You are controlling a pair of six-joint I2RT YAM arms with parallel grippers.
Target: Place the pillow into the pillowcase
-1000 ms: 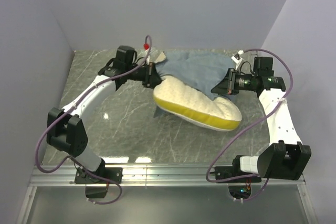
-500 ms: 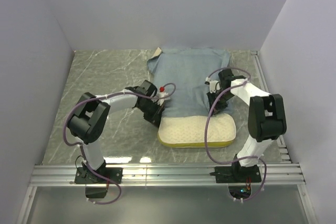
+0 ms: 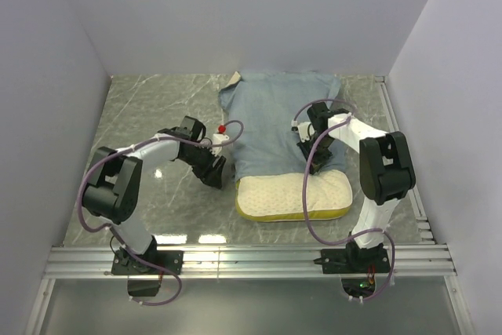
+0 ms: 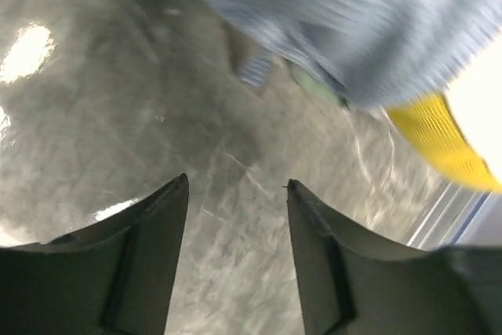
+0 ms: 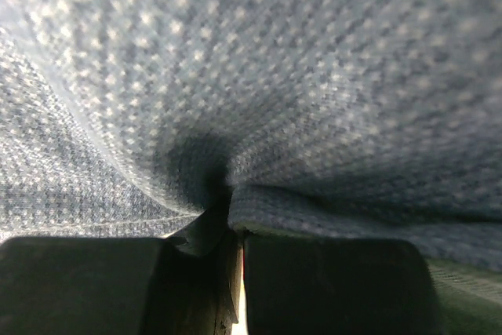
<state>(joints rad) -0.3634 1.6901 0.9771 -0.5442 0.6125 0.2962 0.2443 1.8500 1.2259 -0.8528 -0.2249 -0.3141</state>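
The blue-grey pillowcase (image 3: 278, 115) lies flat at the back middle of the table. The cream pillow (image 3: 294, 196), yellow along its near edge, sticks out of the case's near opening. My left gripper (image 3: 213, 172) is open just left of the case's near-left corner, with nothing between its fingers. In the left wrist view it (image 4: 237, 186) hovers over bare marble, with the pillowcase (image 4: 353, 29) edge and the pillow's yellow side (image 4: 439, 135) ahead to the right. My right gripper (image 3: 311, 161) is shut on the case's near edge; the right wrist view shows the gripper (image 5: 235, 229) pinching the pillowcase (image 5: 274, 76).
The grey marble table (image 3: 149, 107) is boxed in by pale walls on the left, back and right. A metal rail (image 3: 251, 256) runs along the near edge by the arm bases. Purple cables loop beside both arms.
The pillow went from hanging tilted in the air, partly in the case, to lying on the table, still partly inside its near opening. My left gripper opened, let go of the case's corner and drew back left. The right gripper stayed shut.
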